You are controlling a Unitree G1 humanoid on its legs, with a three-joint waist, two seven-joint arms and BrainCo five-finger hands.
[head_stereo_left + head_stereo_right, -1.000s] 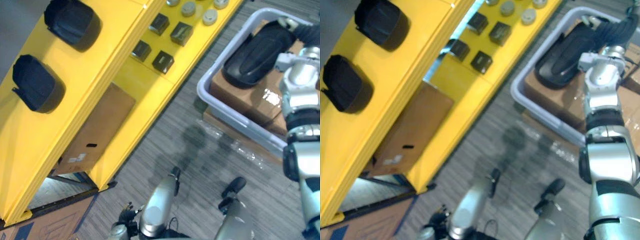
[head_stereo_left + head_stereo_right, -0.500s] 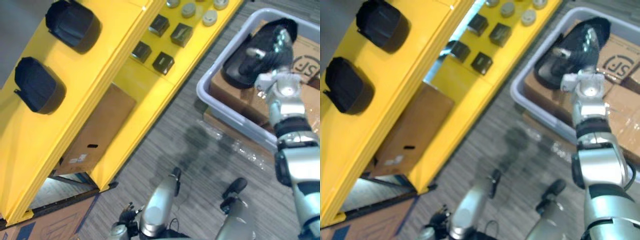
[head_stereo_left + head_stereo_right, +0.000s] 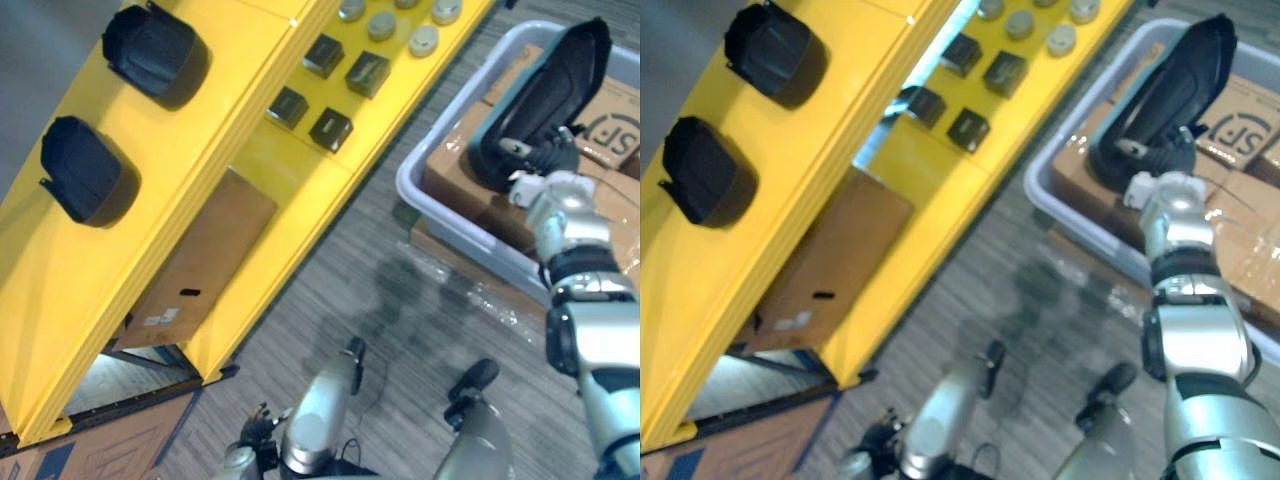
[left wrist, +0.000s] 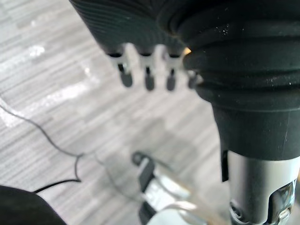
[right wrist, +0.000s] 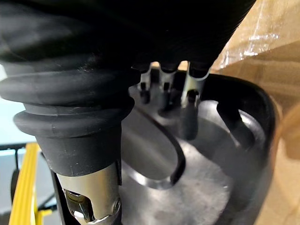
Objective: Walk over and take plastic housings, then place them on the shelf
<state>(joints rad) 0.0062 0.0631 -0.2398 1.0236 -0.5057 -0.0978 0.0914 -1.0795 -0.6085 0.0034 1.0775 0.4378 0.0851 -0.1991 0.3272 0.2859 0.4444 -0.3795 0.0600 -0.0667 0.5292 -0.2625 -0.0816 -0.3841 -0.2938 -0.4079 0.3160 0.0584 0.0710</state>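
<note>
A black plastic housing [image 3: 548, 90] stands tipped up on end above the grey bin [image 3: 425, 195], its hollow side facing my right hand [image 3: 535, 160]. My right hand's fingers [image 5: 190, 112] reach into the hollow at its lower rim; the hand is open. Two more black housings [image 3: 155, 50] [image 3: 85, 172] lie on the top of the yellow shelf [image 3: 250, 110] at the left. My left hand [image 4: 147, 79] hangs over the grey floor with relaxed fingers, holding nothing.
Taped cardboard boxes [image 3: 455, 170] fill the grey bin. Small black blocks [image 3: 345, 65] and grey round parts [image 3: 400, 25] sit on a lower yellow shelf level. A flat cardboard box [image 3: 200, 260] lies under the shelf. Grey carpet stretches between shelf and bin.
The housing lay flat in the bin a second ago; my right hand has pressed on it, tipped it up on end and drawn it nearer to me.
</note>
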